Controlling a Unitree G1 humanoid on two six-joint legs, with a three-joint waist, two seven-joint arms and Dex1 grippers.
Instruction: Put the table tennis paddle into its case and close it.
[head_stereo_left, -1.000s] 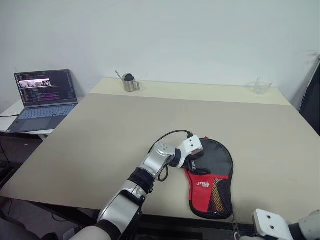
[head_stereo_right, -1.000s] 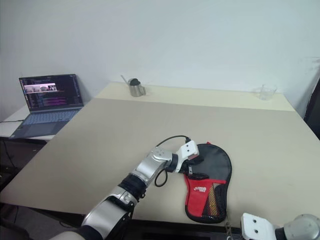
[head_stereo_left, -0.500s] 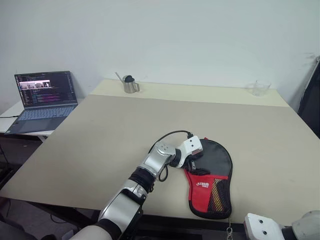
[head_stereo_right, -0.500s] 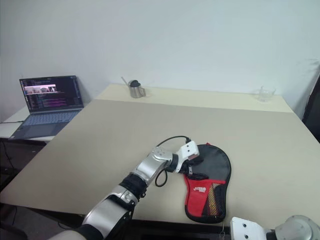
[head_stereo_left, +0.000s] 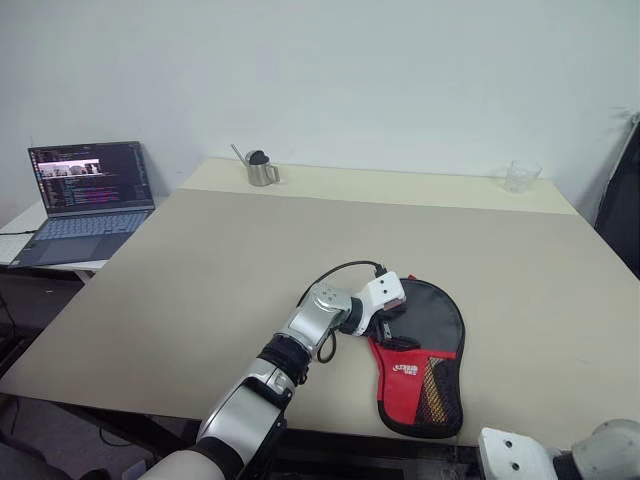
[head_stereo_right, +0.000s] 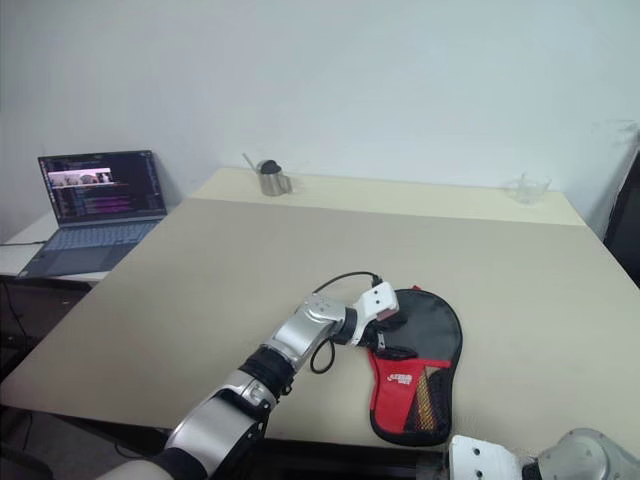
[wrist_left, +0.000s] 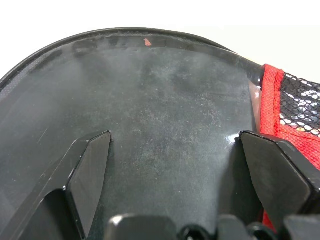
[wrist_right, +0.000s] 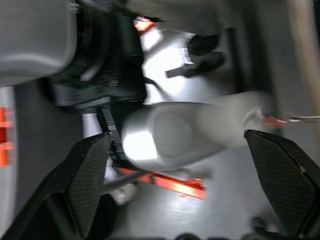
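over case (wrist_left: 165, 125), left gripper (wrist_left: 172, 165) fingers spread, mesh pocket (wrist_left: 300, 105) close

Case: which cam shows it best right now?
Left eye view: the whole case lies flat on the table, red panel and mesh pocket visible. Right eye view shows much the same. Left wrist view gives a close-up of its black face between the open left gripper.

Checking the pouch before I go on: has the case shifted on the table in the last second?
No. The case lies where it was, near the table's front edge, with the left claw on it.
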